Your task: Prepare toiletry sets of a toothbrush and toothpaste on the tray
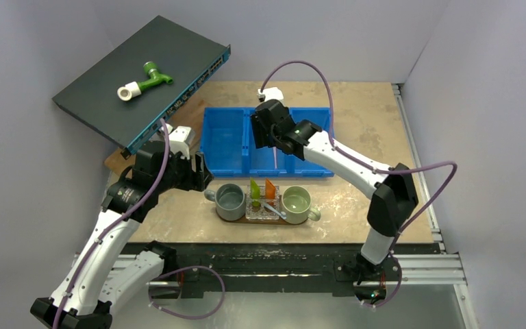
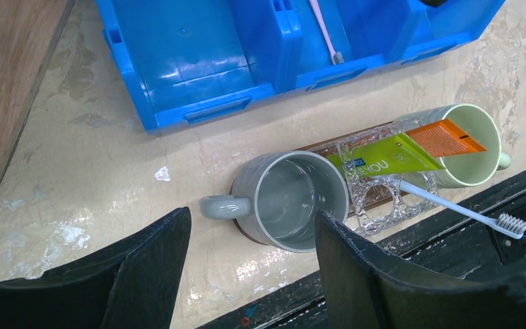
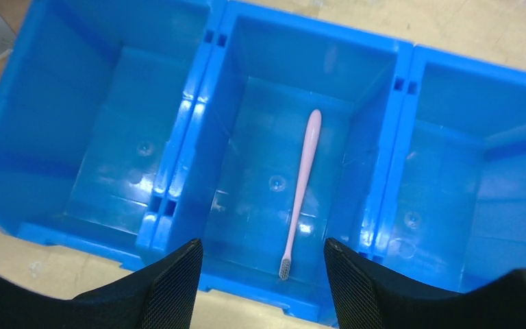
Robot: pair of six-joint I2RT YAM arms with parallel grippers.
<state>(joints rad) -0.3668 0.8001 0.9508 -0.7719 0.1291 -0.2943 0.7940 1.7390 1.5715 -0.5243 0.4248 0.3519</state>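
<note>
The dark-brown oval tray lies near the front edge, and a sliver of it shows under the mugs in the left wrist view. On it stand a grey mug, a green mug and a clear holder. The lime-green tube and the orange tube stand in the holder. The pale toothbrush lies across it. The pink toothbrush lies in the blue bin's middle compartment. My right gripper is open and empty above it. My left gripper is open and empty left of the grey mug.
The blue three-compartment bin stands behind the tray, its outer compartments bare. A tilted dark box carrying a green-white pipe fitting overhangs the back left. A wooden board lies at the left. Black rails run along the near edge.
</note>
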